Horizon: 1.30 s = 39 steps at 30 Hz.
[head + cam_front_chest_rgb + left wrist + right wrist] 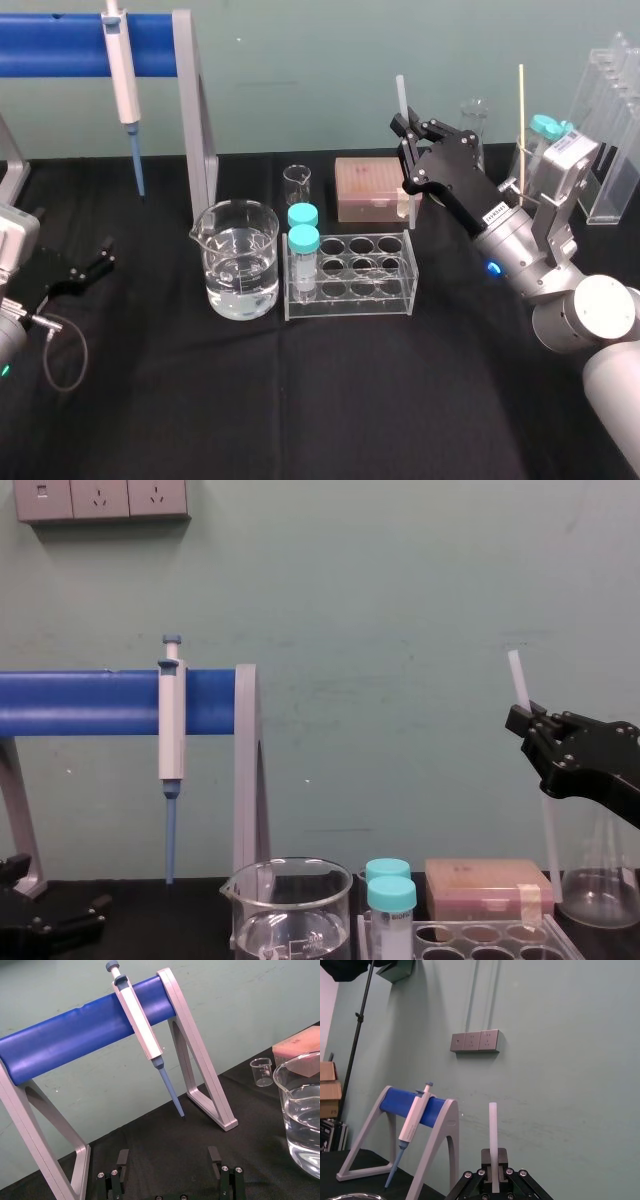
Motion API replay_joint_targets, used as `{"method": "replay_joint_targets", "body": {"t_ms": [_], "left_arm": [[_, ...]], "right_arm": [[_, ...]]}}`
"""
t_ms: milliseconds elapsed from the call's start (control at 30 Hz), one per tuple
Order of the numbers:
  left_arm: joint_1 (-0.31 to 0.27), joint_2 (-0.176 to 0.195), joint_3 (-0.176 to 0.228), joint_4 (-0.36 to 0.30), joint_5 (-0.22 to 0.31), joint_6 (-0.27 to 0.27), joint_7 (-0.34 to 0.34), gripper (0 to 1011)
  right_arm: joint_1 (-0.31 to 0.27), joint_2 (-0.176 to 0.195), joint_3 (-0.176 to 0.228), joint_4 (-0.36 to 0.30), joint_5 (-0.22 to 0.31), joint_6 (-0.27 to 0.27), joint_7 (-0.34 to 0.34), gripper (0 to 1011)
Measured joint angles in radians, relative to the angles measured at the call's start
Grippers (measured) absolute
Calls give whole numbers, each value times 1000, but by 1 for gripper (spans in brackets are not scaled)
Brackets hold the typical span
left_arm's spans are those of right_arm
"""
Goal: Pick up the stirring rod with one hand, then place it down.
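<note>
Grip is closed on the right side: your right gripper (407,133) (524,723) has both fingers shut onto the stirring rod (399,98) (492,1125) (516,675). It pinches the rod in its upper part, so a short length stands above the fingers and the longer part hangs below. The rod is close to upright, and in the chest view its top leans a little toward your left. You hold it over the far right part of the black cloth (300,400), behind the right end of the tube rack (350,290). Its lower end comes down just beside the right edge of the pink box (368,188); I cannot tell whether it touches the cloth. A flask (598,880) stands behind it.

Two capped tubes (303,240) sit in the rack's left end, and the beaker (240,258) with water stands just left of the rack. Farther left, a pipette (122,70) hangs on the stand (192,120) with the blue bar.

Your left gripper (85,270) (168,1160) rests low at the left edge of the cloth, well apart from the rod. Its fingers are spread wide with nothing between them.
</note>
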Motion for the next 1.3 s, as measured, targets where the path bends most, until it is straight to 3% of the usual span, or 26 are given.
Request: {"method": "replay_joint_targets", "body": {"t_ms": [933,1300], "left_arm": [[0,0,0,0,0,0,0,1000],[0,0,0,0,0,0,0,1000]], "right_arm": [[0,0,0,0,0,0,0,66],[17,-6,-4,31,29,-6,87,66]]}}
